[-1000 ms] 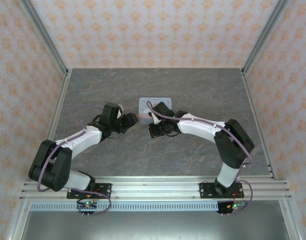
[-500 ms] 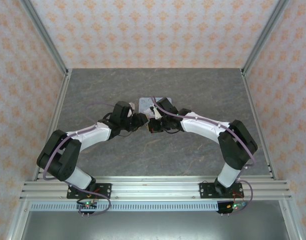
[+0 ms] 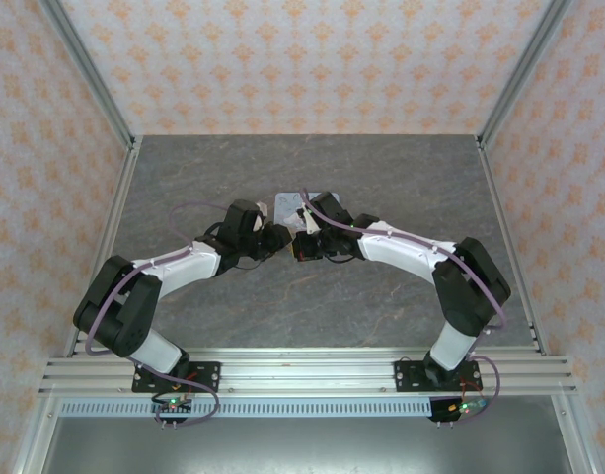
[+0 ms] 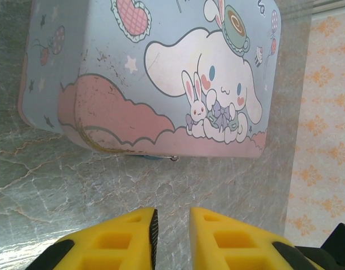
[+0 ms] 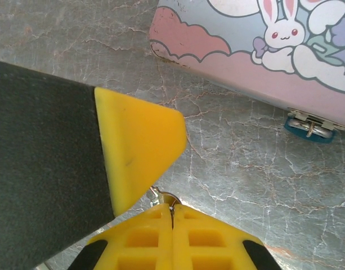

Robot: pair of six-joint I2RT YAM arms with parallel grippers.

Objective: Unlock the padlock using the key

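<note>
On the left, the left gripper [image 4: 172, 216] hovers over the grey desk [image 4: 104, 185] just short of the cartoon-printed tin box [image 4: 161, 73], its yellow jaws a narrow slit apart with nothing between them. Just to its right, the right gripper [image 5: 172, 211] has its jaws pressed together on the key [image 5: 164, 197], whose small silver ring pokes out at their tips. Further right, the teal-and-silver padlock [image 5: 309, 125] sits against the tin's near side, apart from both grippers.
</note>
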